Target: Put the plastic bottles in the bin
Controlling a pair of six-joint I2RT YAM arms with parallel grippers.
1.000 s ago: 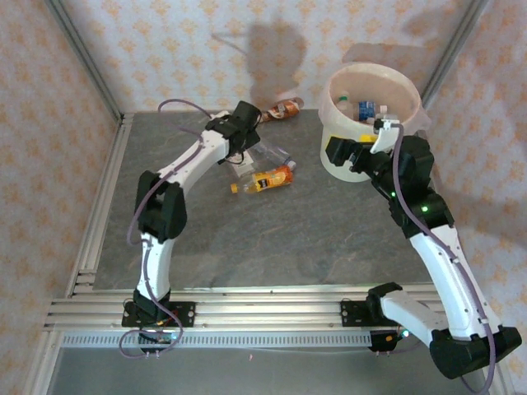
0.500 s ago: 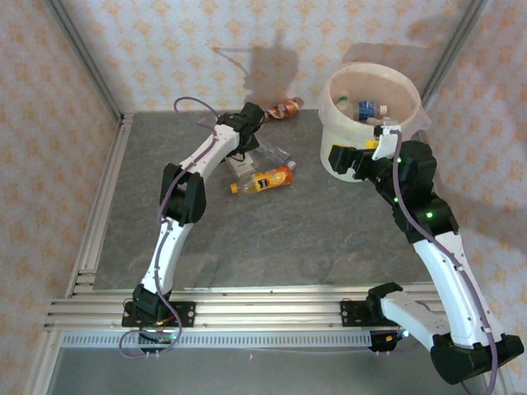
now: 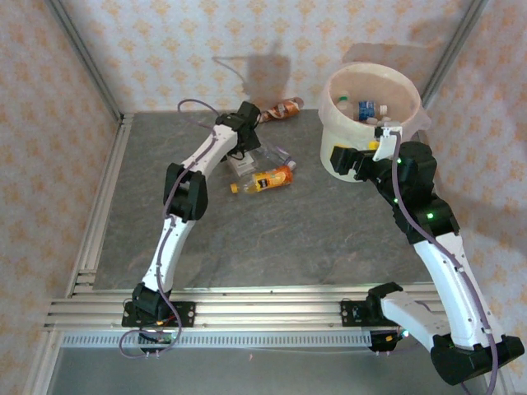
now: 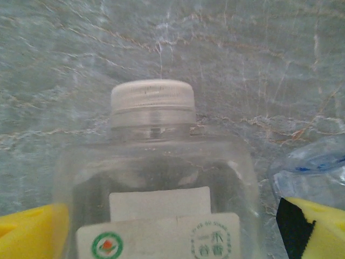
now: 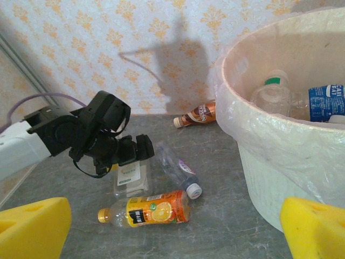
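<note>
Straddling a clear white-capped bottle [image 4: 153,178] lying on the table [image 4: 242,65], the left pincer [image 4: 172,229] stood open. The right pincer [image 5: 175,229] hung open and empty beside the bin [image 5: 253,124], which held several bottles [image 5: 323,102]. An orange-labelled bottle [image 5: 153,209] and a brown bottle [image 5: 198,114] lay outside it.

White shells and black joints on left arm [image 3: 177,193] and right arm [image 3: 436,247]; from above, a purple cable [image 3: 193,105] loops at 11 o'clock, green lights [image 3: 428,216] at 3 o'clock; yellow pads [image 5: 32,226] on the jaws.
</note>
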